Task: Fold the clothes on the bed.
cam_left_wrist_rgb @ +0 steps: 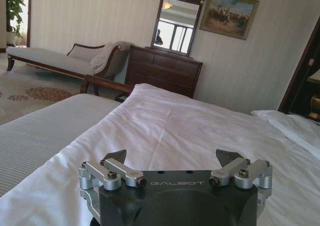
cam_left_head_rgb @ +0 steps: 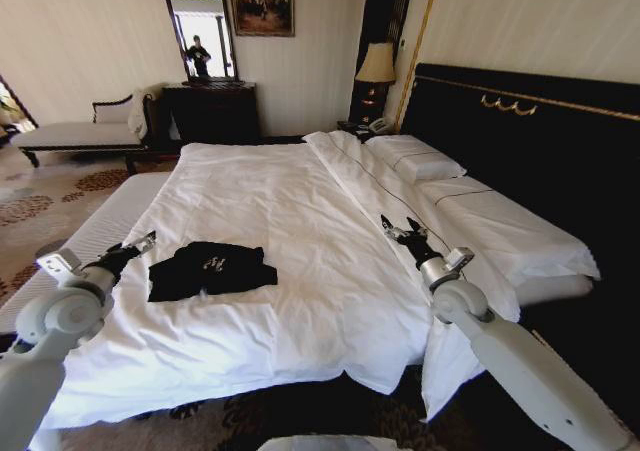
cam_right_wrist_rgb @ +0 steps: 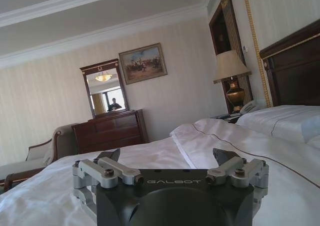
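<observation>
I'm seeing the black T-shirt (cam_left_head_rgb: 211,269) lying bunched near the bed's (cam_left_head_rgb: 300,186) foot edge, toward its left side, apparently not neatly folded yet. I'm holding my left hand (cam_left_head_rgb: 144,242) and right hand (cam_left_head_rgb: 398,230) open, gripping nothing. Both hands read "GALBOT"; the shirt's white print is unreadable.

Left end effector (cam_left_wrist_rgb: 178,161) hovers over bed (cam_left_wrist_rgb: 190,131), fingers (cam_left_wrist_rgb: 116,157) spread wide, nothing between. White duvet beyond end effector. Dark dresser (cam_left_wrist_rgb: 162,70) past bed's far edge, mirror (cam_left_wrist_rgb: 175,23) above dresser, chaise (cam_left_wrist_rgb: 65,60) beside dresser.
</observation>
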Robot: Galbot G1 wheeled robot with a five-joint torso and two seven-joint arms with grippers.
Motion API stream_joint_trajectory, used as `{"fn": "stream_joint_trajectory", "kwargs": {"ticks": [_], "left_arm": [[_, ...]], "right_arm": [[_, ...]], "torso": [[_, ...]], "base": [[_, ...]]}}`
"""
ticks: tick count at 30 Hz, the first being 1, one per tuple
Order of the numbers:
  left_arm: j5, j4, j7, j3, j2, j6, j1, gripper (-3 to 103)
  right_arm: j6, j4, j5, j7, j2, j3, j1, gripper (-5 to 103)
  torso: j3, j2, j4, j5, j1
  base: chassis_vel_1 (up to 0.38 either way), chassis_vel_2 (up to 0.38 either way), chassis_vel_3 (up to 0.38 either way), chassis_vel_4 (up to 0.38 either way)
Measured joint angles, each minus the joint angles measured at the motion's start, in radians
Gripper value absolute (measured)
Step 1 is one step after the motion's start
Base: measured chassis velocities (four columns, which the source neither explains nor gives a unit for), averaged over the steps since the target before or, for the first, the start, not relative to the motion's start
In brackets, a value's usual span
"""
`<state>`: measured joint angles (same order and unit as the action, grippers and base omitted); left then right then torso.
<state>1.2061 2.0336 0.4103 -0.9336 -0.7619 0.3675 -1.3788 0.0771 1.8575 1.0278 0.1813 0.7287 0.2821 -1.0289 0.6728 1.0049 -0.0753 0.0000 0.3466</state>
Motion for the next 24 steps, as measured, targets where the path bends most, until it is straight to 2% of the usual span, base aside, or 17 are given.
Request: {"fn": "stream_joint_trajectory", "kwargs": {"ticks": [11,24], "left_arm": [[-0.011,0.052,0.004,-0.003,-0.023,-0.003,-0.018,100],[-0.023,0.049,0.004,0.007,-0.032,-0.006,-0.017,100]], "right_arm": [[-0.003,0.027,-0.014,-0.024,0.003,0.051,-0.067,100],[-0.005,0.026,-0.028,-0.025,0.003,0.067,-0.090,100]], "torso": [[0.000,0.000,0.0001,0.0001,0.000],[0.000,0.000,0.0000,-0.0001,0.000]], "base": [[0.000,0.000,0.000,0.000],[0.000,0.000,0.000,0.000]]}}
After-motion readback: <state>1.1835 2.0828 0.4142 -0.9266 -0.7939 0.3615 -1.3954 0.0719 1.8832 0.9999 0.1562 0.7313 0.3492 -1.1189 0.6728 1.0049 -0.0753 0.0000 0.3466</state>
